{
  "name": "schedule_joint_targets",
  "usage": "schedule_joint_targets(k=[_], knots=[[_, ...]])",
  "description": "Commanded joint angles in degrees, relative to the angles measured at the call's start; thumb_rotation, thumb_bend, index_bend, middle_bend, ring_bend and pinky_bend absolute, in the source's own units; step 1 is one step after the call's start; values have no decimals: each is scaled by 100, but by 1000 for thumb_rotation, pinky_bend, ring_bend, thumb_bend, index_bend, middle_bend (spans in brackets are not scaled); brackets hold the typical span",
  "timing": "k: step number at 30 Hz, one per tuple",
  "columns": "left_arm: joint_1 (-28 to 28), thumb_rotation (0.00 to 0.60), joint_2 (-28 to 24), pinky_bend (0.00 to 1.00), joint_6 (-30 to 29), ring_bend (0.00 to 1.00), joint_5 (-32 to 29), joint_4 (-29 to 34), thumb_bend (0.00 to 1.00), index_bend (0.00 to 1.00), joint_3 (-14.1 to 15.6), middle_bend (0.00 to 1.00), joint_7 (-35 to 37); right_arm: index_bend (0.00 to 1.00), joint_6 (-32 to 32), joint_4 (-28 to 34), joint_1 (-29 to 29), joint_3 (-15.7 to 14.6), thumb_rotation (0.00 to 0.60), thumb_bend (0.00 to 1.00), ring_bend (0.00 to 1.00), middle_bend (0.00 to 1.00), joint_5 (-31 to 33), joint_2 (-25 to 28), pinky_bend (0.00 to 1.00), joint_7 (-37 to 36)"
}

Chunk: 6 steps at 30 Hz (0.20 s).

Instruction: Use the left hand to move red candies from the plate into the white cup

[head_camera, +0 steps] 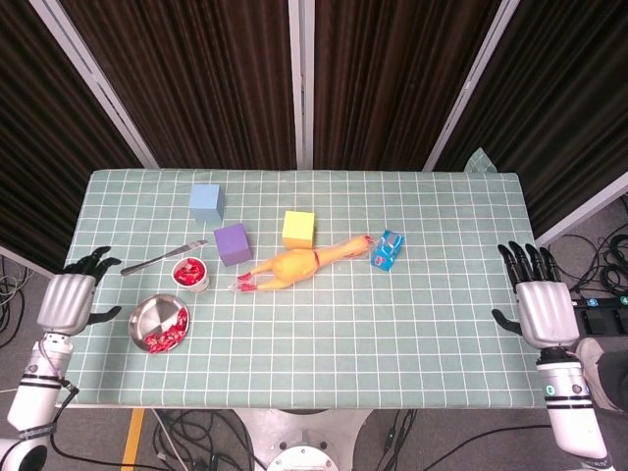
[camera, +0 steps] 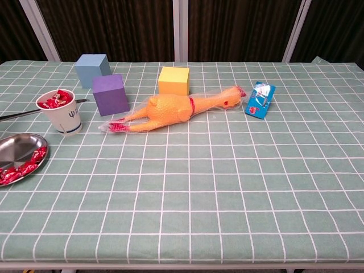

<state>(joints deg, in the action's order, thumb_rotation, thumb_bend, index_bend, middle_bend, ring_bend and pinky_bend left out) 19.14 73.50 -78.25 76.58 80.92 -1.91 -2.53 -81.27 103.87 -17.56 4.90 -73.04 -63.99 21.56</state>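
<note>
Left hand (head_camera: 67, 299) off the table's nine o'clock edge, fingers spread, empty; right hand (head_camera: 543, 309) likewise at three. Red candies (head_camera: 165, 336) lie on the plate (head_camera: 147, 316), white cup (head_camera: 190, 274) at its one o'clock, more inside.

I am working in what looks like a robot lab or test cell rather than a home: dark pleated curtains (head_camera: 196, 78) on pale metal frame posts (head_camera: 93, 78) are closing off the top of the frame behind my table (head_camera: 392, 334) with its green checked cloth. Loose black cables (head_camera: 599, 255) and a power strip (head_camera: 594, 302) are lying on the grey floor at the right edge.
</note>
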Motion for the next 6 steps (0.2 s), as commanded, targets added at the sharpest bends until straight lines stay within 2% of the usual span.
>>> schedule_joint_targets(k=[1,6], knots=[[-70,600,-84,353,-23,256,48,49,26,309,9,225,50,45,-90,-9,93,-23,600,101,0,43,-78,4,0,-32],[-99,600,-122,349,32,255,102,54,27,309,-34,225,107,45,-60,-56,125,15,600,101,0,43,-102,-29,0,-47]])
